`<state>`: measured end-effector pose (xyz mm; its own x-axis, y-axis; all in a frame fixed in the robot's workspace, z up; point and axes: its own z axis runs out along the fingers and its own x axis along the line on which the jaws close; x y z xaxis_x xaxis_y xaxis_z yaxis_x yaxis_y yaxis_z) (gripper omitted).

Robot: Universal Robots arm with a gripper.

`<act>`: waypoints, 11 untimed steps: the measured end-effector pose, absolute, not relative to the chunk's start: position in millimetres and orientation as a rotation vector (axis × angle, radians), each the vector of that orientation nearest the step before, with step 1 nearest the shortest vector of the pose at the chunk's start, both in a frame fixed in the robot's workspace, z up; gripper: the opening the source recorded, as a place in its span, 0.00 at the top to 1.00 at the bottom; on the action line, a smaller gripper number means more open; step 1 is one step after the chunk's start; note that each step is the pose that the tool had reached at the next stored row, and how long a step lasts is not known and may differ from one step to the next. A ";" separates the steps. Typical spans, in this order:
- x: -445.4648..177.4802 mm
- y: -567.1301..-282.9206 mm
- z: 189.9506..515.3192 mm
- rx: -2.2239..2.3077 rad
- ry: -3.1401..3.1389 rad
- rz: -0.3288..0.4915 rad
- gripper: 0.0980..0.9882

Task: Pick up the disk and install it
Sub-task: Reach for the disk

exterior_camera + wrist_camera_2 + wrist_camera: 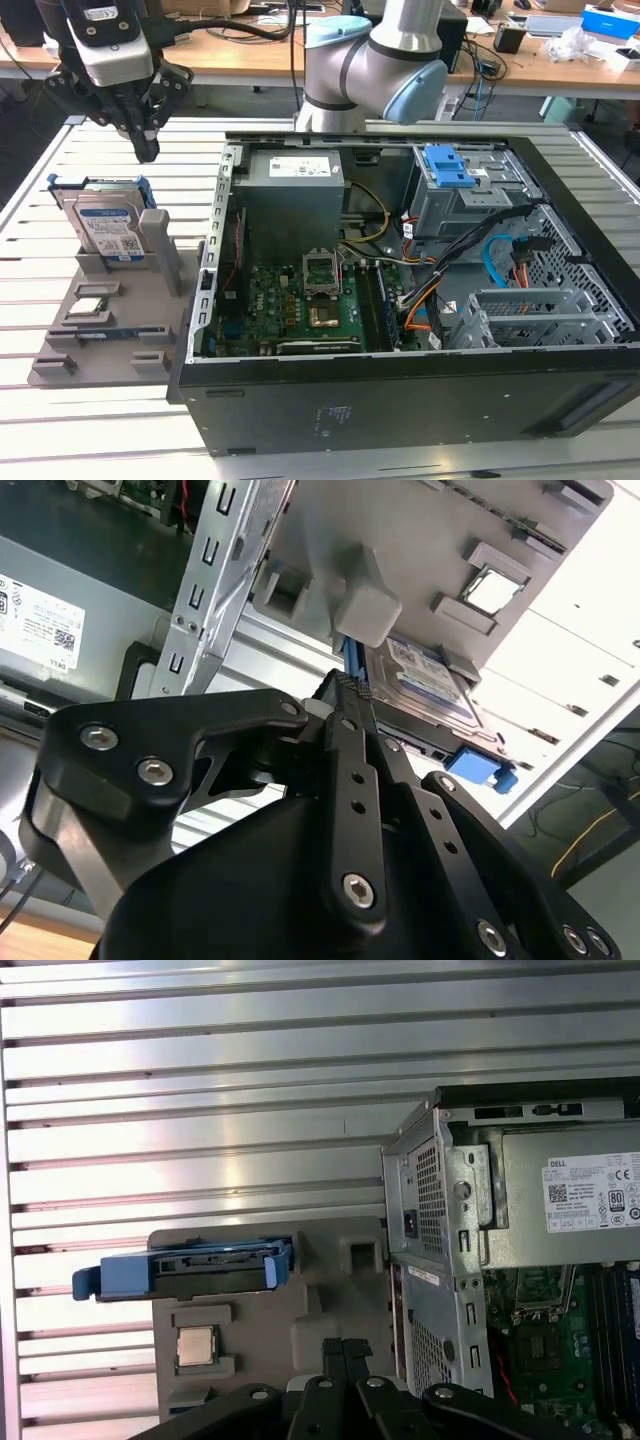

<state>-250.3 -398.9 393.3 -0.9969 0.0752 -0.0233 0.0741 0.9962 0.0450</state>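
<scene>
The disk [108, 228] stands on edge, leaning, in a grey holder [125, 325] at the exterior view's left, its white-and-blue label facing the camera and blue rails along its sides. In the first wrist view the disk [215, 1266] shows edge-on with its blue rails, and in the second wrist view the disk [425, 678] lies beyond the fingertips. My gripper [147, 150] hangs above the disk, a little toward the exterior view's right, apart from it. Its fingers [345, 1348] are pressed together, shut on nothing.
A small silver processor chip [90, 307] sits in the grey holder in front of the disk. The open black computer case [400, 400] lies right of the holder, with a motherboard [310, 300], a power supply [295, 185] and a grey cage with a blue latch [452, 168]. All rest on a slatted metal table [100, 440].
</scene>
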 end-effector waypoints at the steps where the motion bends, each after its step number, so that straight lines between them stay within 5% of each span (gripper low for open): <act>1: -252.0 -398.8 393.3 0.117 3.114 0.069 0.99; 11: -282.4 -398.8 393.3 0.117 3.114 0.069 0.99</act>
